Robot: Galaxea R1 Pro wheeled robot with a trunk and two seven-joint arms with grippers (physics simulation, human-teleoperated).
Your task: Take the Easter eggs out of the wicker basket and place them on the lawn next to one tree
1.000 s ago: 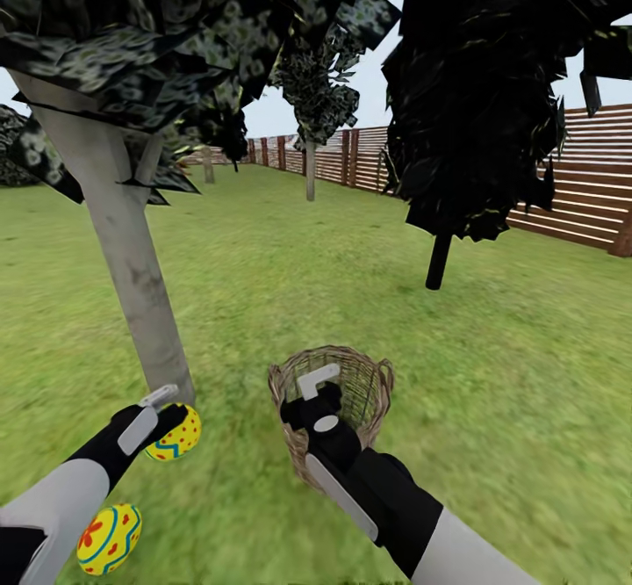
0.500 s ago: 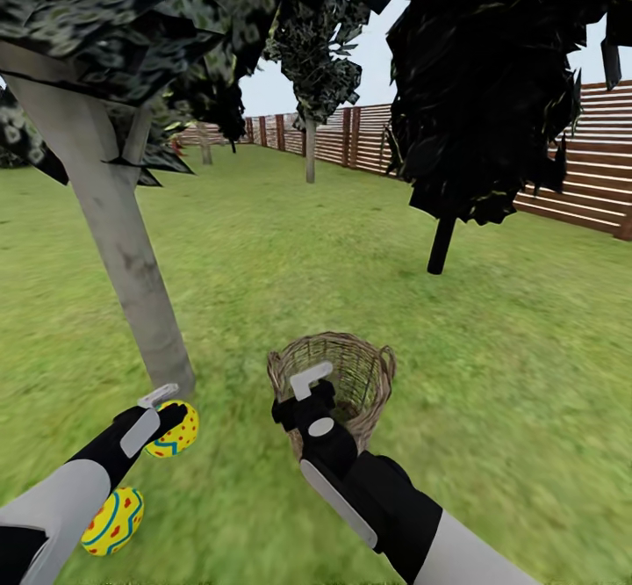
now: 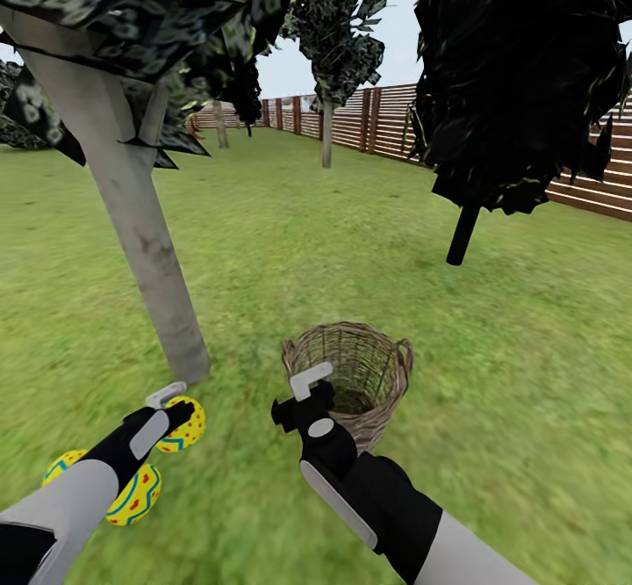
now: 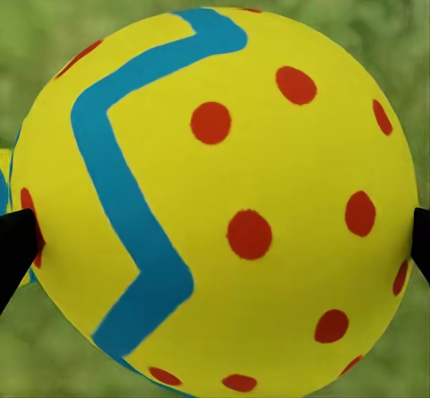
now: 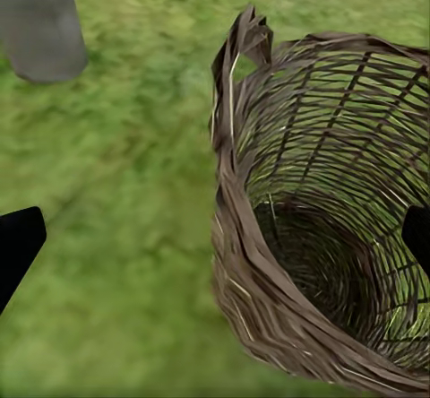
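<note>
My left gripper (image 3: 174, 402) is shut on a yellow Easter egg (image 3: 184, 425) with a blue zigzag and red dots, low over the lawn (image 3: 290, 242) just in front of the pale grey tree (image 3: 145, 234). Up close the egg (image 4: 224, 201) sits between both fingertips (image 4: 13, 247). Two more Easter eggs lie on the grass behind my left arm, one (image 3: 133, 495) nearer and one (image 3: 60, 466) partly hidden. My right gripper (image 3: 298, 394) is open at the near left rim of the wicker basket (image 3: 351, 372). The basket (image 5: 313, 263) looks empty inside.
A black-trunked tree (image 3: 463, 234) with near-black foliage stands to the right beyond the basket. A brown slat fence (image 3: 597, 190) runs along the far right. Another pale-trunked tree (image 3: 326, 135) stands far off near the fence. The trunk base (image 5: 40, 21) is close to the basket.
The head camera has swung, shifting the whole picture. My right gripper is still at the basket's near rim. The left gripper still holds its egg by the trunk.
</note>
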